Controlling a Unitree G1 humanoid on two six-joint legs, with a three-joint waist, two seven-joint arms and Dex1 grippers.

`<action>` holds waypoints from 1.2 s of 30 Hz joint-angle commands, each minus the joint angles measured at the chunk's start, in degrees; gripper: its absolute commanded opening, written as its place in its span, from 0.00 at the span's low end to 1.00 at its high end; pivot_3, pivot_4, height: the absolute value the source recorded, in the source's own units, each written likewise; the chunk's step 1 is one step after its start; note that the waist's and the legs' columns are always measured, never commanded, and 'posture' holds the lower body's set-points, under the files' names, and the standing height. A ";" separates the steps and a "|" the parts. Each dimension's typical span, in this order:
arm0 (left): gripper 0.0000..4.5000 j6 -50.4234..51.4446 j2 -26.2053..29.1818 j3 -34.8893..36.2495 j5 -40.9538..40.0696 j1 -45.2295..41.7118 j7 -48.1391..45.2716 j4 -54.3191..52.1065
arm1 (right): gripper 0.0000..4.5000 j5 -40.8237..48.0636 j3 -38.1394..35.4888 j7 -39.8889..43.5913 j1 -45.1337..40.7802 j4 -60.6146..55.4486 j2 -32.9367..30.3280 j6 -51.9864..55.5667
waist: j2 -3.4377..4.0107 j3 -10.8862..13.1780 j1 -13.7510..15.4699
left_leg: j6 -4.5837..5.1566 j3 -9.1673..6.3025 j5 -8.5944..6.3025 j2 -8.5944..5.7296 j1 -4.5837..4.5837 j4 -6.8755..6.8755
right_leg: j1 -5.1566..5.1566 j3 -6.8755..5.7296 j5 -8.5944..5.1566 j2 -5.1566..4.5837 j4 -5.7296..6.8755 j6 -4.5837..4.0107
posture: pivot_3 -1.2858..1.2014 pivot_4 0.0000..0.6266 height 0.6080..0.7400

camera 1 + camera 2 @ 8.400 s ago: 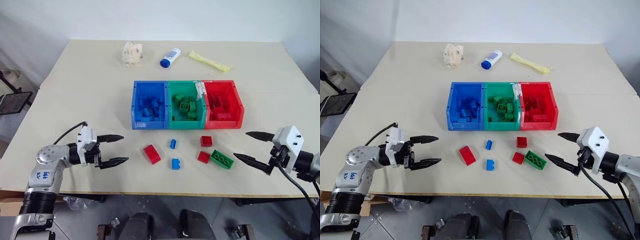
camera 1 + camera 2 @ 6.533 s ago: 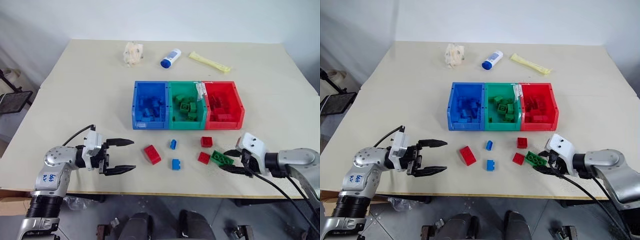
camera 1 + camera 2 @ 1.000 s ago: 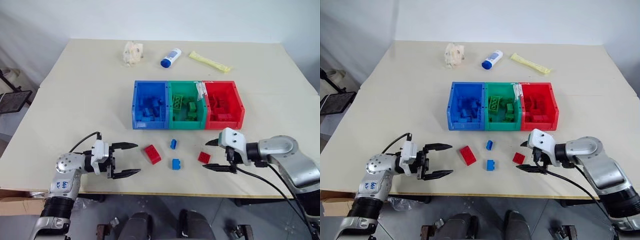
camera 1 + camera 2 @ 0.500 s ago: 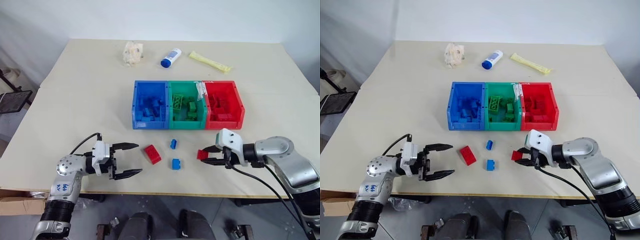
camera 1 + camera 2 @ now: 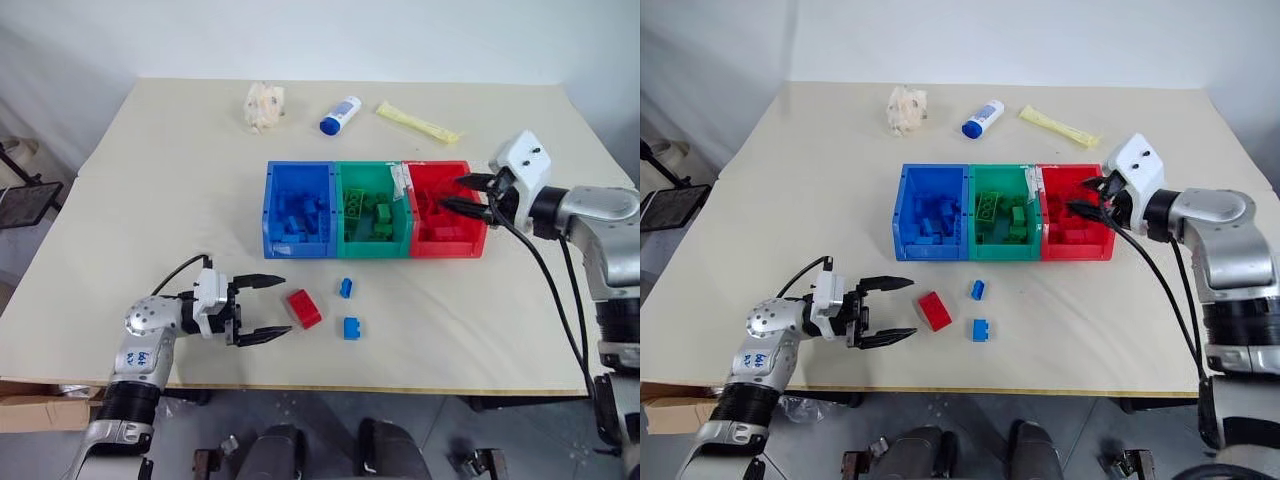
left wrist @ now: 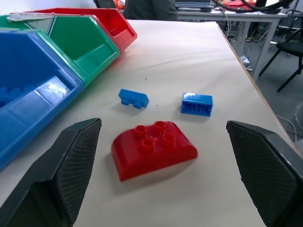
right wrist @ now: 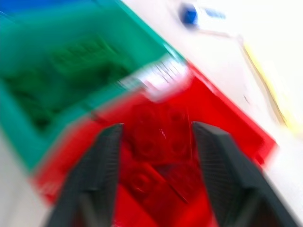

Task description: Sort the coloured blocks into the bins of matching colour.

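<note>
- Fingers of the right gripper (image 5: pixel 466 194) are standing apart over the red bin (image 5: pixel 478 232), at the bins' right end; whether a block is sitting between them I cannot tell.
- Fingers of the left gripper (image 5: pixel 268 307) are spreading wide and empty, flanking the red block (image 6: pixel 152 147) near the table's front edge.
- Two blue blocks (image 5: pixel 345 287) (image 5: pixel 351 327) are lying just beyond the red block, in front of the green bin (image 5: pixel 345 246).
- Judging by this, a red drop is finishing; next the left gripper needs closing on the red block.
- Open table is lying between the blocks and the bins' front wall; the front edge is running close, leaving little room behind.
</note>
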 commanded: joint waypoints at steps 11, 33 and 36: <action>1.00 -2.70 0.01 0.16 0.03 -2.75 -2.06 3.34 | 0.99 6.77 -3.17 12.09 9.24 -12.55 -4.61 -1.96 | 0.00 0.00 0.20 | 0.05 0.01 0.03 0.00 -0.09 0.00 | -0.07 -0.06 0.00 0.02 0.02 0.00 | 0.52 0.24 1.00; 1.00 12.84 9.59 1.78 4.06 13.16 10.76 -23.39 | 0.99 15.71 -13.71 26.80 33.84 -21.88 -16.06 -7.83 | -0.02 0.03 -0.16 | -0.04 -0.02 -0.03 0.17 0.08 0.01 | 0.16 0.28 0.00 -0.16 -0.21 0.00 | 0.52 0.24 1.00; 1.00 17.45 9.48 3.39 4.84 15.99 18.19 -29.56 | 0.99 16.79 -13.33 27.75 33.10 -21.32 -15.86 -7.79 | 0.02 0.05 0.39 | -0.04 -0.17 -0.04 0.16 0.19 0.01 | 0.43 0.34 0.00 -0.20 -0.44 -0.01 | 0.52 0.24 1.00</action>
